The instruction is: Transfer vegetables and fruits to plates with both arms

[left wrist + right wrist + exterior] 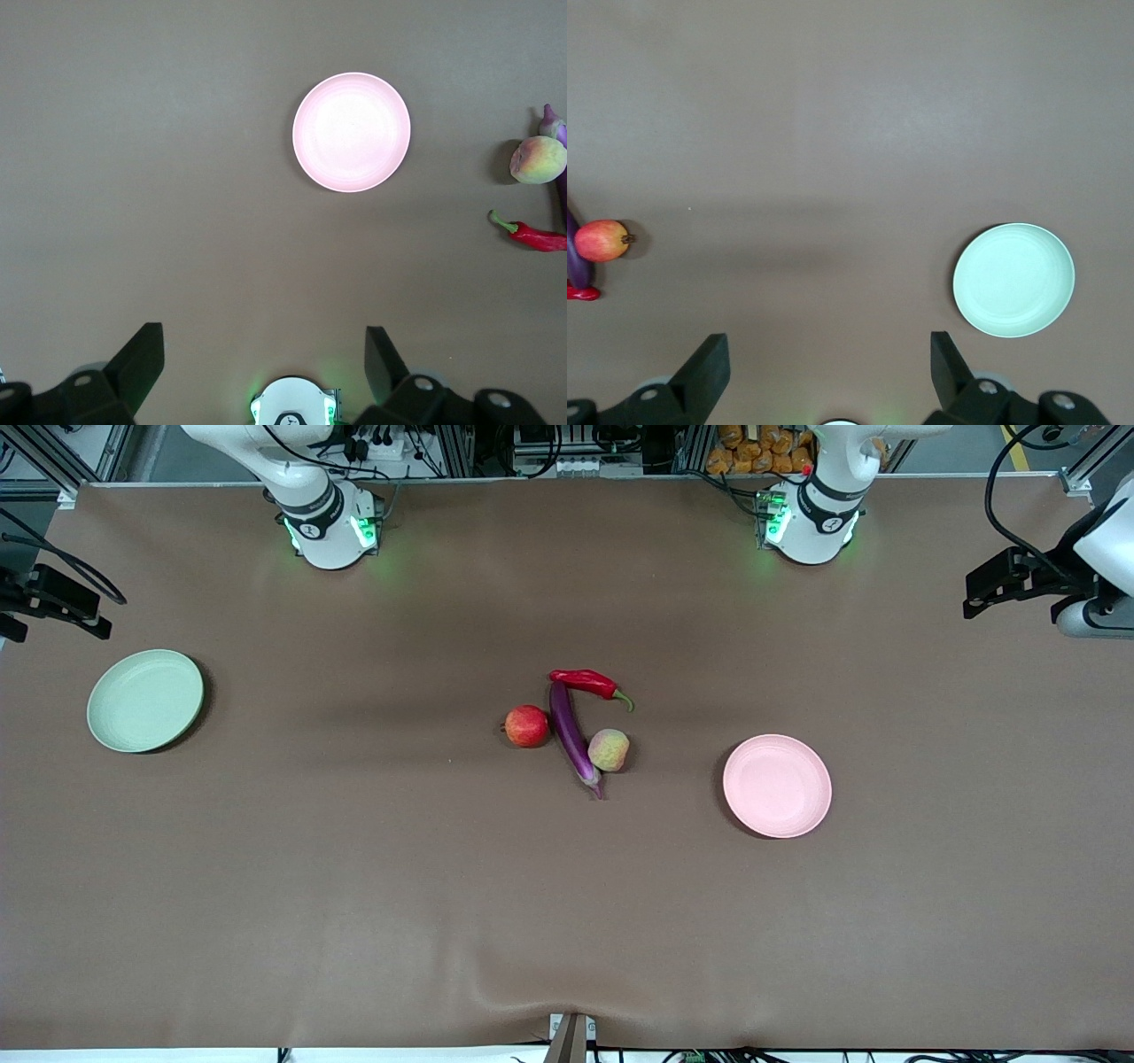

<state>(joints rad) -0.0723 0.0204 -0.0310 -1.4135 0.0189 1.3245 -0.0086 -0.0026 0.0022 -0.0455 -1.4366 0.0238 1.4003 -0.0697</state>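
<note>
Hovering high over the table (354, 921), left tool (264, 363) and right tool (830, 363) both gape wide, empty.

A wide table (354, 886) covered in a plain brown sheet is filling nearly the whole front view, with soft overhead light falling evenly across it and the sheet rippling slightly at its 6 o'clock edge, where a small metal bracket (571, 1036) is poking up. Along the 12 o'clock edge, aluminium framing (461, 447) and tangled black cables (372, 443) are crowding the space past the table, and a heap of orange-brown items (753, 447) is sitting toward 1 o'clock. The black right gripper (53, 602) is jutting in at 9 o'clock.
</note>
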